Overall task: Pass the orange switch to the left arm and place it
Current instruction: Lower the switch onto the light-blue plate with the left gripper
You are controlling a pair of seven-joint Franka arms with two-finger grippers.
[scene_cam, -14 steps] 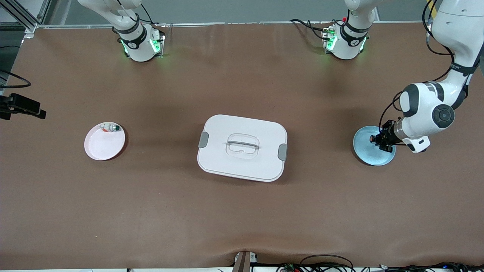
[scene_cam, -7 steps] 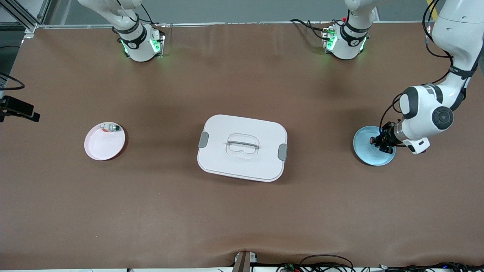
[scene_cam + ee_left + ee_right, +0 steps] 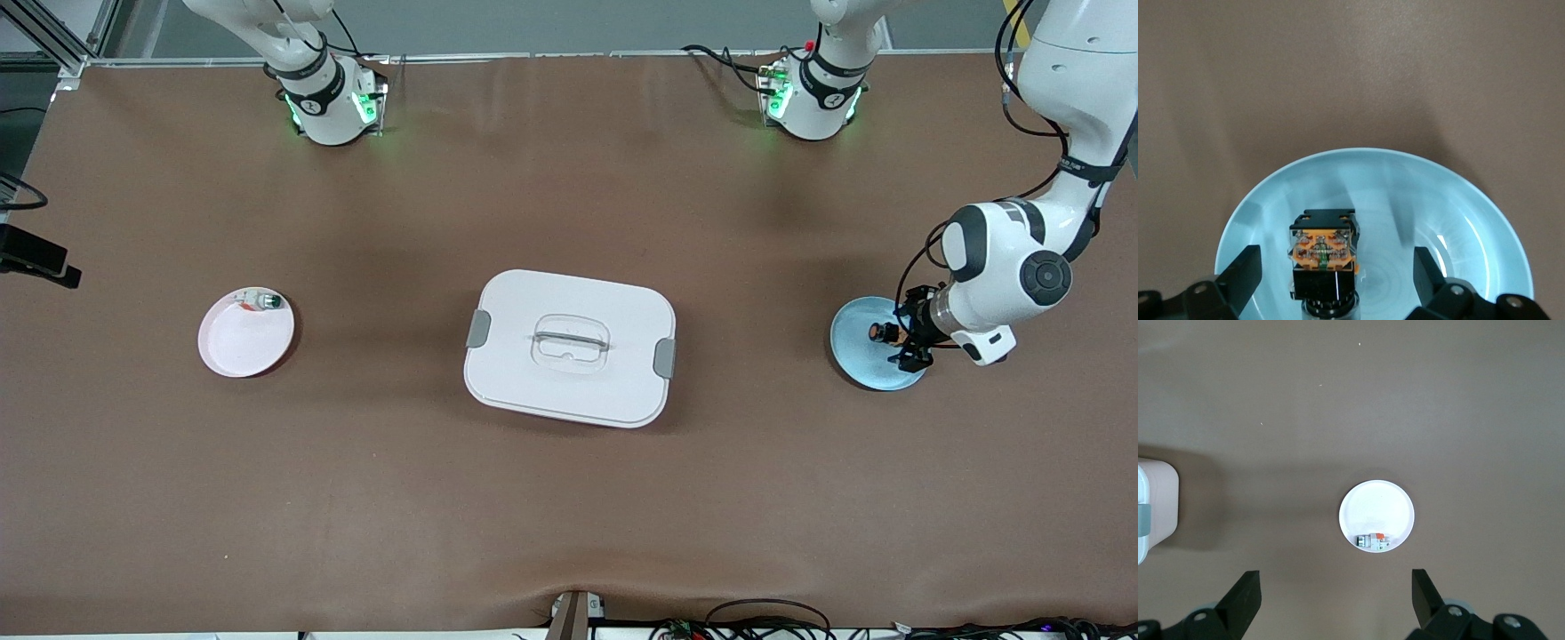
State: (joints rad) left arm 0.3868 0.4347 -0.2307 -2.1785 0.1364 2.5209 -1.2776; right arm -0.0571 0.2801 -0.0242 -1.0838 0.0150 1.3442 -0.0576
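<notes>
Step in hand, as I read it: release at the drop-off. The orange switch (image 3: 1323, 257) sits on the blue plate (image 3: 855, 364), near the edge of the table at the left arm's end; in the left wrist view it stands on the plate's floor between the left gripper (image 3: 909, 336)'s fingers (image 3: 1241, 275), w/ a clear gap each side, so jaws are spread wide and hold nothing. The box (image 3: 569, 348) lies mid-table, well apart from the blue plate, lid latched, untouched. Right gripper (image 3: 1336, 599) is at the left edge of the front view; its wrist cam looks down from high over the pink plate (image 3: 246, 332) at the right arm's end, fingers wide apart, empty, arm waiting. The white component w/ green cap (image 3: 262, 301) lies at the pink plate's rim toward the robots' bases. Next move, prob.: lift the left gripper straight up w/o clipping the switch, then retract clear of the plate. Vs a second ago: left jaws were closed on the switch over the same plate, now parted, and the switch shows separate from the gripper in the front view; wrist has shifted slightly toward the table edge. Box, pink plate and white component haven't moved.
</notes>
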